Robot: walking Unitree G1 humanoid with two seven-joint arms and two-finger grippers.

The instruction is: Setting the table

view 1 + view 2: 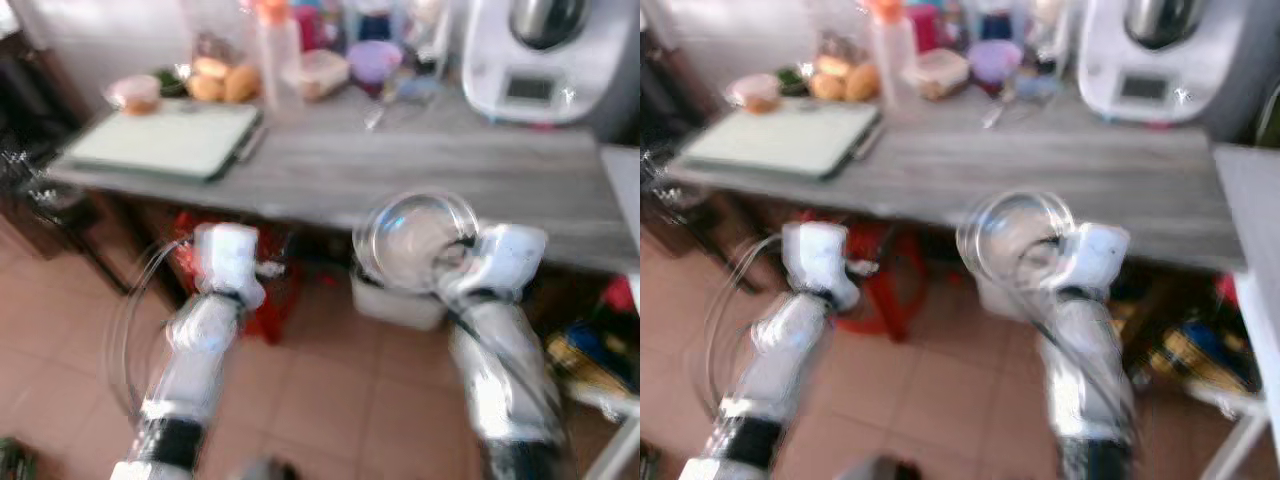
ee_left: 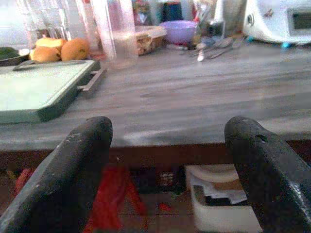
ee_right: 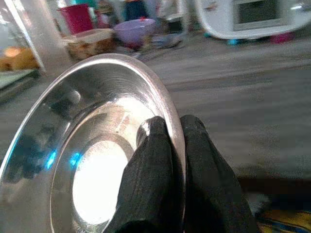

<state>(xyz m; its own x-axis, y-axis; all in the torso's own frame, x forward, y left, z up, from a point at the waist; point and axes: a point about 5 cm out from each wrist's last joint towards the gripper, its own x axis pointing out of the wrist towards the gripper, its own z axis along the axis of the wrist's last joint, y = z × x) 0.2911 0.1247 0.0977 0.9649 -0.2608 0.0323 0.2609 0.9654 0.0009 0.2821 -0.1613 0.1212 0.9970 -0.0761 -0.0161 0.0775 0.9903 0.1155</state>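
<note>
my right gripper (image 3: 170,133) pinches the rim of a shiny round steel bowl (image 3: 92,145), held tilted before the grey wood-grain counter (image 1: 400,170). my left gripper (image 2: 167,145) hangs wide open, holding nothing.

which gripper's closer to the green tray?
Left. The left gripper hangs open before the table edge, near the tray. The right gripper, shut on the steel bowl, is farther to the tray's right.

Right gripper (image 1: 462,250) holds steel bowl (image 1: 415,240) by rim before grey counter (image 1: 400,170); left arm (image 1: 205,330) empty.
</note>
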